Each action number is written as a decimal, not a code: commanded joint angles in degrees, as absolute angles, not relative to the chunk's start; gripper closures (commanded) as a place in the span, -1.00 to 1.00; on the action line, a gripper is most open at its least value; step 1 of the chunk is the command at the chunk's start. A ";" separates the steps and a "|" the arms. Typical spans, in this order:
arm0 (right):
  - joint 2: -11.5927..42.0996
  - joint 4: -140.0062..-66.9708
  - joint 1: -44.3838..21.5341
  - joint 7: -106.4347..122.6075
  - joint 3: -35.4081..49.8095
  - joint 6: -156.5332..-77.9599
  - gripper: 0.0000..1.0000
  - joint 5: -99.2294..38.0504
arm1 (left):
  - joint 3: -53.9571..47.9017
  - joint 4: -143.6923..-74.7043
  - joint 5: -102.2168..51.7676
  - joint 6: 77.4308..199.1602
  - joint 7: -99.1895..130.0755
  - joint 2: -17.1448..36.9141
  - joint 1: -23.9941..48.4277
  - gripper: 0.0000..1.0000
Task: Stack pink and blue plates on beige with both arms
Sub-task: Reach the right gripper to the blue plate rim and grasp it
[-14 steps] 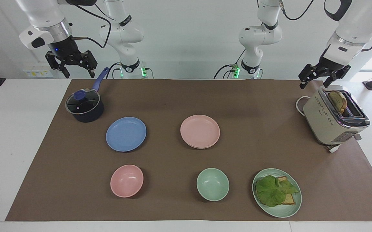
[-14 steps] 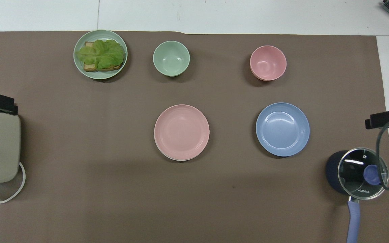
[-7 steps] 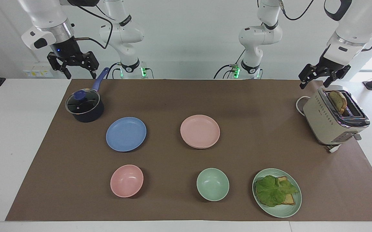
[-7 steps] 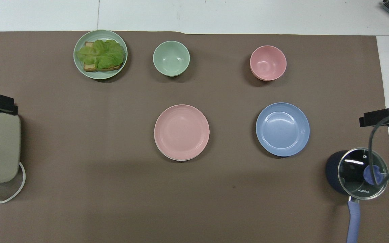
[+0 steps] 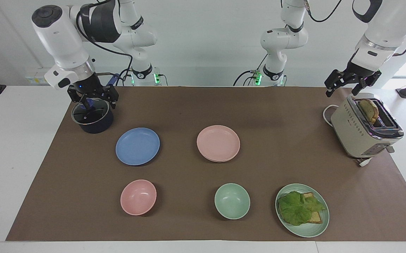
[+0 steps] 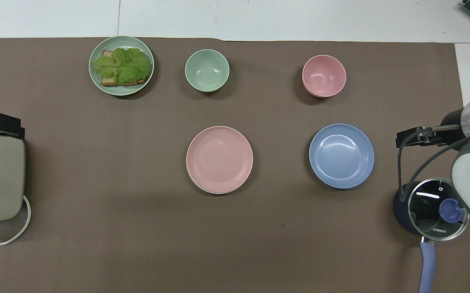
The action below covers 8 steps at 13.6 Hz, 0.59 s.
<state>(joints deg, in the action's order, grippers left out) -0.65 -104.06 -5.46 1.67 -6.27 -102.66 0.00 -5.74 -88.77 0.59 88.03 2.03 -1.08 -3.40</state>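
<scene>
Pink plate sitting at table centre, stacked on beige plate, only thin rim of it showing. Blue plate lying beside it, toward right arm's end. Right gripper hovering beside pot, at 11 o'clock from blue plate in facing view, fingers apart, holding nothing. Left gripper hanging above toaster, fingers apart, holding nothing.
</scene>
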 commanded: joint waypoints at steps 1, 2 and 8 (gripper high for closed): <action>4.28 -105.29 -5.36 7.43 -6.15 -106.95 -1.00 0.18 | -5.27 -89.21 1.14 87.80 1.85 -1.41 -1.50 -1.00; 6.13 -106.08 -5.36 10.17 -6.15 -108.96 -1.00 0.00 | -5.19 -89.12 1.23 87.80 1.85 -1.41 -0.97 -1.00; 6.85 -119.69 -4.66 10.63 -6.24 -123.99 -1.00 -0.35 | -5.10 -89.12 1.23 87.80 1.85 -1.41 0.70 -1.00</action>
<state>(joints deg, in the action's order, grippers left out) 8.50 -114.18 -5.55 9.12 -6.41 -119.42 -0.01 -5.93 -88.78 0.59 88.03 2.04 -1.08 0.02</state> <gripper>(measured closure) 0.000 0.000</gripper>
